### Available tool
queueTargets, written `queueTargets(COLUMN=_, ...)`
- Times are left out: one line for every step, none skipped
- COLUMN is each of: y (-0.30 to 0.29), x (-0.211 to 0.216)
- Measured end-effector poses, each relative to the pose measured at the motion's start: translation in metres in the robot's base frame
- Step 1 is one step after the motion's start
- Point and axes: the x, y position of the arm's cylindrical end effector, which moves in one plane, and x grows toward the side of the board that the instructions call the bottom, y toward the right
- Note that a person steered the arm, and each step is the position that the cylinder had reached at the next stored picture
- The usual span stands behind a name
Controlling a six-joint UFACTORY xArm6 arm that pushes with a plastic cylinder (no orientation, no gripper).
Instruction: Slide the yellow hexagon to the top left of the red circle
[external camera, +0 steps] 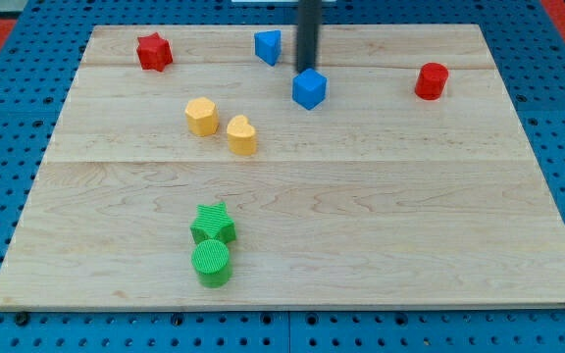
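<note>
Only 1 part of the arm shows: a straight rod (308, 34), dark grey to near black, entering at the view's top edge. It is a smooth, plain cylinder of even width along its whole visible length, with a faint lighter sheen down 1 side and no cables, screws or markings to be seen. My tip (308, 70) is the rod's blunt lower end, the same dark colour as the rest.

no readable text, labels, numbers or signs on anything in view
</note>
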Motion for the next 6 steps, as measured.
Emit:
queueTargets(y=-0.049, x=0.035)
queueTargets(y=-0.114, x=0.083)
queueTargets(y=-0.159, x=0.130)
queueTargets(y=-0.142, x=0.168)
queueTargets(y=-0.151, x=0.212)
queueTargets(y=-0.177, x=0.257)
